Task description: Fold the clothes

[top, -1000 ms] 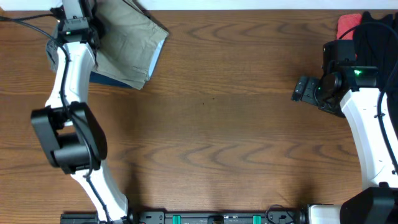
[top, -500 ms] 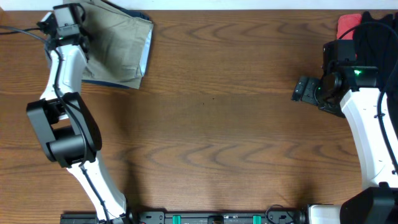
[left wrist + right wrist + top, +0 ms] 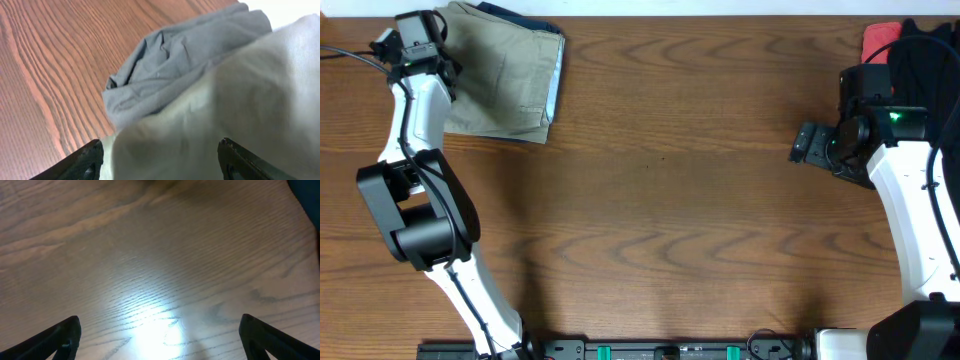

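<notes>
Left hand (image 3: 160, 156): was released, above khaki shorts (image 3: 505, 85)
Right hand (image 3: 160, 336): was released, over bare worktop (image 3: 150, 255)
Advice: straight lift looked safest, no snagging

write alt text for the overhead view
Folded khaki shorts lie at the top left corner of a wooden table, the left gripper at their left edge. The right gripper hangs over bare wood on the right, near dark clothes and a red piece.

table (image 3: 700, 200): wood-grain, slight sheen | khaki shorts (image 3: 505, 85): matt woven cloth | grey garment (image 3: 170, 65): soft, creased, perhaps jersey
</notes>
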